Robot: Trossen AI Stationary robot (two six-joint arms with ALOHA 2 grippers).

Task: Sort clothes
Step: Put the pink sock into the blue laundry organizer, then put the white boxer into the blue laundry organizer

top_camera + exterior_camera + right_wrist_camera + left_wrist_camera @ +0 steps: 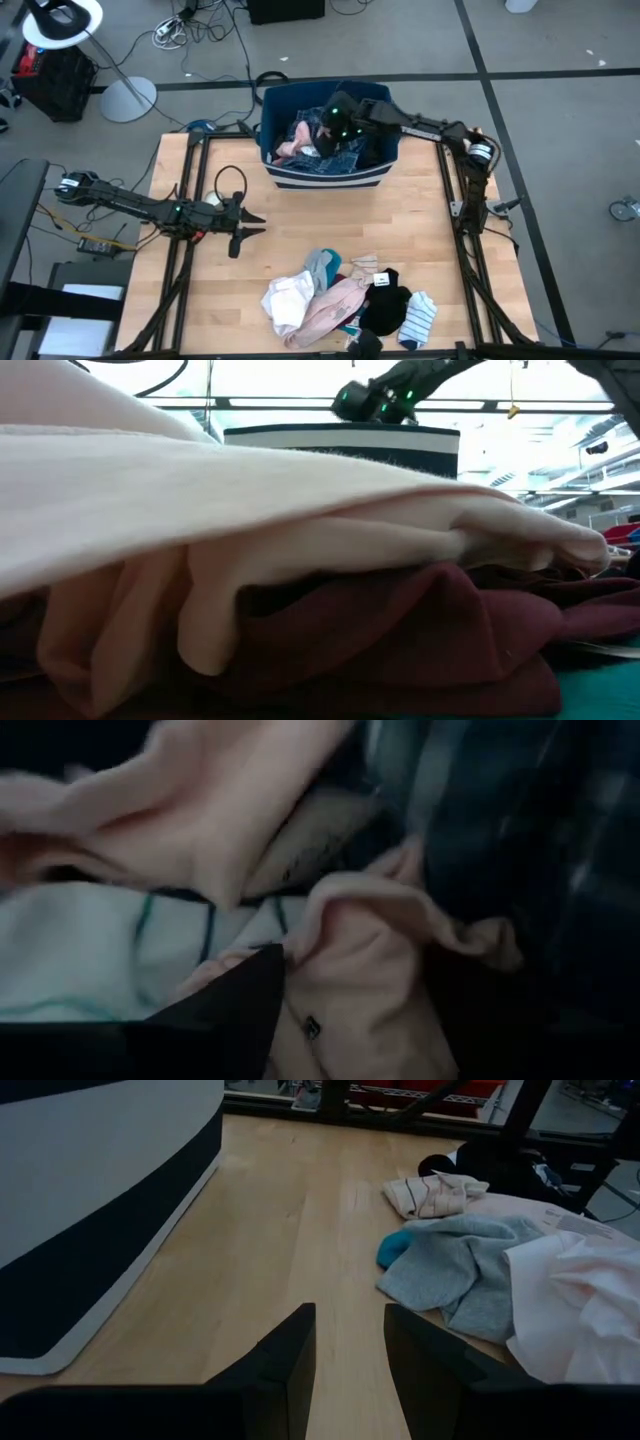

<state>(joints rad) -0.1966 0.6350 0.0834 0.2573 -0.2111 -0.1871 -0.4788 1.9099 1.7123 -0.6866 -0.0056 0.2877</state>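
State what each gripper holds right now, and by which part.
Left gripper: open above bare table, holding nothing. Right gripper: down in the blue bin among the clothes; no clear grip on any garment shows.

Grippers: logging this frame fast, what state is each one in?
Left gripper: open, empty, above the table.
Right gripper: in the blue bin over clothes; opening.

One bin (325, 175); two arms; one clothes heap (345, 300)
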